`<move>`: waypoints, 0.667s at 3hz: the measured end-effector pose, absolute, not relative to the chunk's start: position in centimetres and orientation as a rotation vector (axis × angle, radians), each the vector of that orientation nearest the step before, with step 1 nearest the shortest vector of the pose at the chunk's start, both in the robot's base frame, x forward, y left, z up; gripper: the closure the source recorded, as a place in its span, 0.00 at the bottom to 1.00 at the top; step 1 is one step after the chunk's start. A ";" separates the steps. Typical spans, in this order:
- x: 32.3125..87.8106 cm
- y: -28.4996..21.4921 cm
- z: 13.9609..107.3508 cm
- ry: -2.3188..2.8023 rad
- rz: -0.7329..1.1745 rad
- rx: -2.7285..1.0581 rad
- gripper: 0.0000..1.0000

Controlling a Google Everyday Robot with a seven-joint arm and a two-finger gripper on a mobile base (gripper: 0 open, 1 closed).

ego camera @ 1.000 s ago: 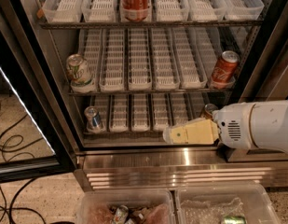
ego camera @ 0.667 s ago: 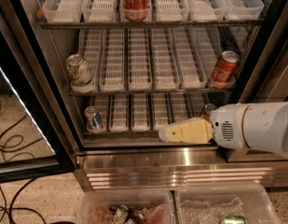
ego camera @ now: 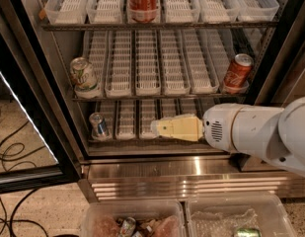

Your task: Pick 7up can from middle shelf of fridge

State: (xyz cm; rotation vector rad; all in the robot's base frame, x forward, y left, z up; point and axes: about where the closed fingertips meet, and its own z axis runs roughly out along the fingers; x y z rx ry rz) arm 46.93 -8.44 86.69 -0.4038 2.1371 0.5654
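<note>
Pale green-and-white 7up can (ego camera: 83, 77) tilted at left end of dark wire middle shelf (ego camera: 157, 97). Cream gripper (ego camera: 156, 128) below shelf level, jaws wide open. White arm (ego camera: 250, 132) cut off at right.

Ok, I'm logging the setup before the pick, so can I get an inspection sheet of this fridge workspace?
Surface: middle shelf, white lane trays on a wire rack.
Job's things: 7up can at the shelf's left end, tilted; fridge with its door open.
Clutter: red cola can at the shelf's right end; second cola can on the shelf above; small blue-silver can on the shelf below.
Grippers: end effector in front of the lower shelf, below and right of the 7up can, apart from it.
Cables: black cables on the floor, left.
Surroundings: clear bins in front of the fridge, holding cans and packets.
</note>
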 end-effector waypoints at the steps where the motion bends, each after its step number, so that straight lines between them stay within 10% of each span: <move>1: 48.7 -4.8 87.1 2.089 0.563 -0.419 0.00; 2: 48.7 -4.8 87.1 2.089 0.563 -0.419 0.00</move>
